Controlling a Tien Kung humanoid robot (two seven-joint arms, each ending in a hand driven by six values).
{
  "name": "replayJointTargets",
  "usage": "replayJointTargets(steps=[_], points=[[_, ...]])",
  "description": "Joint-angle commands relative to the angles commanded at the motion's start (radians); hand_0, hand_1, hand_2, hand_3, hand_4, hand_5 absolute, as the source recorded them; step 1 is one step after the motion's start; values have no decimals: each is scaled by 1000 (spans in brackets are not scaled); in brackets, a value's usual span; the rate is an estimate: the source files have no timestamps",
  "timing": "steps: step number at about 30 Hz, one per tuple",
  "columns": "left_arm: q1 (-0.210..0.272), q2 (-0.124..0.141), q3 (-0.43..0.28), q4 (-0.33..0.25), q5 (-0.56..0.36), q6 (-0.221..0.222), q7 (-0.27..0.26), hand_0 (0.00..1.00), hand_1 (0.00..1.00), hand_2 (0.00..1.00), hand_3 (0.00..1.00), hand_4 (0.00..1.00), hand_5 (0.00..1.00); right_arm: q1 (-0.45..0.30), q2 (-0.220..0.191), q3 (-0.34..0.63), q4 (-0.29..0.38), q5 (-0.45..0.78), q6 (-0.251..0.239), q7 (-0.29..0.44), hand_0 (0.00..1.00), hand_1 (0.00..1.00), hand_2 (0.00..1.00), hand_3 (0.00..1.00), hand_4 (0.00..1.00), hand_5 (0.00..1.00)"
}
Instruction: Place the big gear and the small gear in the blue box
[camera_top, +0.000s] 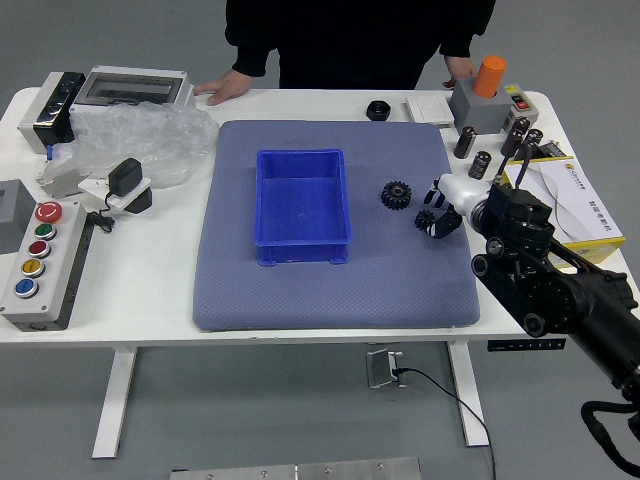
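A white desk (150, 300) carried a grey-blue mat (330, 300), and the blue box (302, 243) sat on it. Right of the box, the big gear (396, 195) and the small gear (425, 219) lay on the mat. The robot's right hand (466, 197) reached in low beside the small gear, its fingers (443, 224) closing; whether they touched it, I could not tell. Across the desk, a person rested one hand (226, 87) on the far edge.
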Motion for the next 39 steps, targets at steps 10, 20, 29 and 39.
replayJointTargets(steps=[10, 20, 29, 39], points=[[-1, -1, -1, 0, 0, 0, -1, 856, 826, 833, 867, 774, 309, 1, 21, 14, -12, -6, -1, -7, 632, 595, 634, 629, 765, 173], [0, -1, -1, 0, 1, 0, 0, 856, 826, 833, 867, 774, 309, -9, 32, 23, -15, -12, -13, -9, 628, 578, 622, 613, 764, 200], [2, -3, -2, 0, 4, 0, 0, 856, 826, 833, 867, 774, 309, -23, 35, 23, -18, -25, -33, -4, 635, 557, 587, 567, 750, 226], [2, -3, -2, 0, 6, -1, 0, 856, 825, 832, 867, 774, 309, -30, 34, 19, -17, -53, -76, 9, 653, 499, 509, 488, 713, 205]])
